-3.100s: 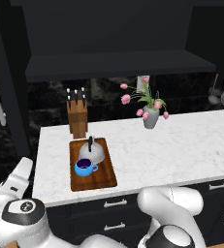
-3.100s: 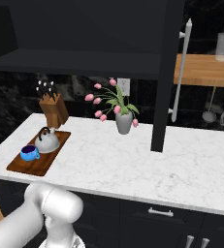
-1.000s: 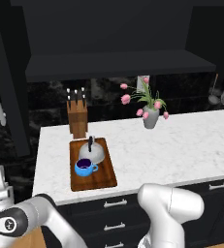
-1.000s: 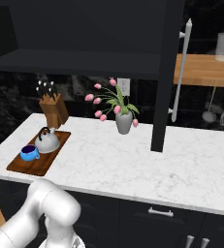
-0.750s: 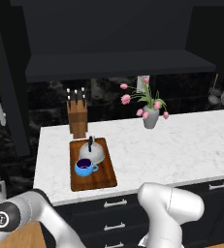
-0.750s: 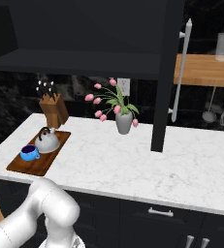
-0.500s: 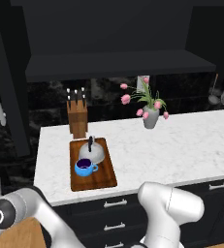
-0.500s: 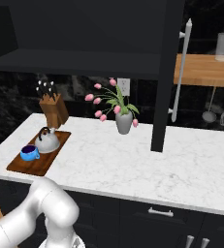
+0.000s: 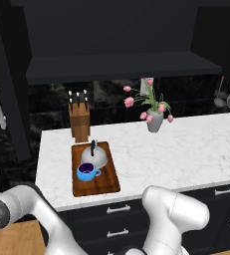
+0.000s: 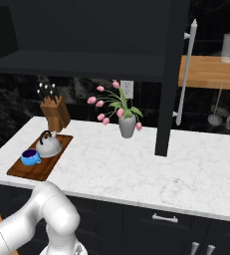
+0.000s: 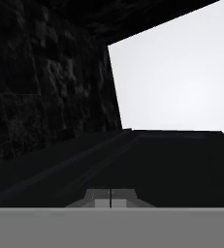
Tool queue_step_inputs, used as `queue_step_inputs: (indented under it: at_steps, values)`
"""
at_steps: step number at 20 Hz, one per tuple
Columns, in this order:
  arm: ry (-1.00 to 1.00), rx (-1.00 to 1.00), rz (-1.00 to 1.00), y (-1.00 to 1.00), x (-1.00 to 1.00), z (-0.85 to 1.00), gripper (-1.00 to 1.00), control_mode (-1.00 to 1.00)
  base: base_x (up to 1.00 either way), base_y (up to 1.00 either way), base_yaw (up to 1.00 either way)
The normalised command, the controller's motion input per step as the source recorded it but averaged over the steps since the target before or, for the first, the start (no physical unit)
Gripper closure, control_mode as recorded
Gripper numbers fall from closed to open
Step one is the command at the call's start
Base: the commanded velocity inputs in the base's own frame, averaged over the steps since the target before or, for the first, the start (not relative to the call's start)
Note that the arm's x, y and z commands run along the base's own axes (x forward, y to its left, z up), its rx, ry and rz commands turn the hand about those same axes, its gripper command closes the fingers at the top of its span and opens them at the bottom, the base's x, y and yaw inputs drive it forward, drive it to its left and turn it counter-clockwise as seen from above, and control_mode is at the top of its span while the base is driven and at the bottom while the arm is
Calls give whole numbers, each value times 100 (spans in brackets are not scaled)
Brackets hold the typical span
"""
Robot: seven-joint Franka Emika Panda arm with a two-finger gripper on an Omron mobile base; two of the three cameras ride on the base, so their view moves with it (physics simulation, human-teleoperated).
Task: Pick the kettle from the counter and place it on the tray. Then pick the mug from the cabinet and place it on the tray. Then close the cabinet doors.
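— Swinging further out to the left, that arm; a moment back its elbow sat nearer the drawers, and nothing on the counter [image 9: 186,149] has shifted.

— From the left base view, what's done? The kettle [image 9: 93,157] sits on the tray [image 9: 109,182] by the counter's left edge, the mug [image 9: 87,172] just in front of it, towards the front edge.

— And the cabinet [image 9: 116,64] gapes above, shelf bare. Its left door [image 9: 4,84] stands swung out, bar handle showing.

— Right base view tells the same: kettle [image 10: 49,145] and mug [image 10: 30,157] together on the tray [image 10: 22,171] at the left end, right door [image 10: 172,74] edge-on to us over the counter's [image 10: 186,169] middle.

— Hand view?

— Gripper [image 11: 110,197] pressed together, holding nothing, looking along a dark panel; I'd guess the left door, but can't be sure.

— So two placings finished, I'd say; both doors remain to close.
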Motion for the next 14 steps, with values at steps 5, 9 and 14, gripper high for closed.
queue_step_inputs:
  at_steps: [5, 9, 14]
  values:
    - [-13, 17, 0, -46, 0, 26, 100, -100, 0, 0, 0]
    - [-13, 23, 0, -68, 0, 24, 100, -100, 0, 0, 0]
    - [-6, 26, 0, -73, 0, 37, 100, -100, 0, 0, 0]
